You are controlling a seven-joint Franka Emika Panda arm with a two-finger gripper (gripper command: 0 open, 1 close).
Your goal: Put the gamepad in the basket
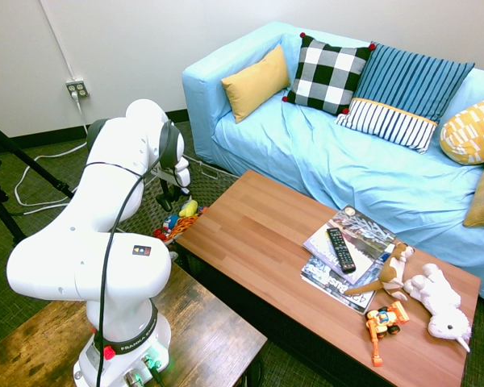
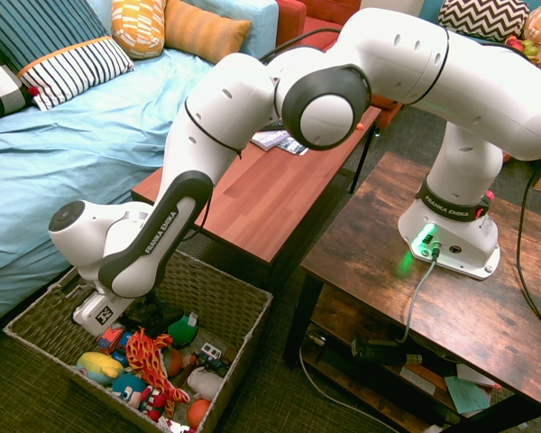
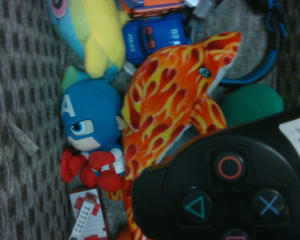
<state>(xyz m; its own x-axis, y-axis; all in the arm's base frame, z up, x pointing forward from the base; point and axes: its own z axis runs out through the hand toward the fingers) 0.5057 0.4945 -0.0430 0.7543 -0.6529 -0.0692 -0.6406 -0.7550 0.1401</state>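
The grey-brown wicker basket (image 2: 239, 302) stands on the floor at the end of the coffee table, and a strip of its weave (image 1: 214, 181) shows behind the arm. My gripper (image 2: 131, 317) reaches down inside it, just above the toys, also seen as a dark shape (image 1: 172, 196). The black gamepad (image 2: 155, 316) sits right at the gripper's tip, over the toy pile. Up close, the gamepad (image 3: 225, 187) fills one corner of the wrist view, with its circle, triangle and cross buttons showing. It is held in my gripper.
The basket holds several toys: an orange flame-patterned plush fish (image 3: 175, 95), a blue superhero plush (image 3: 87, 125), a blue police car (image 3: 155, 32), a green ball (image 3: 252, 102). The wooden coffee table (image 2: 252, 194) stands beside the basket. A long black remote (image 1: 340, 248) lies on magazines.
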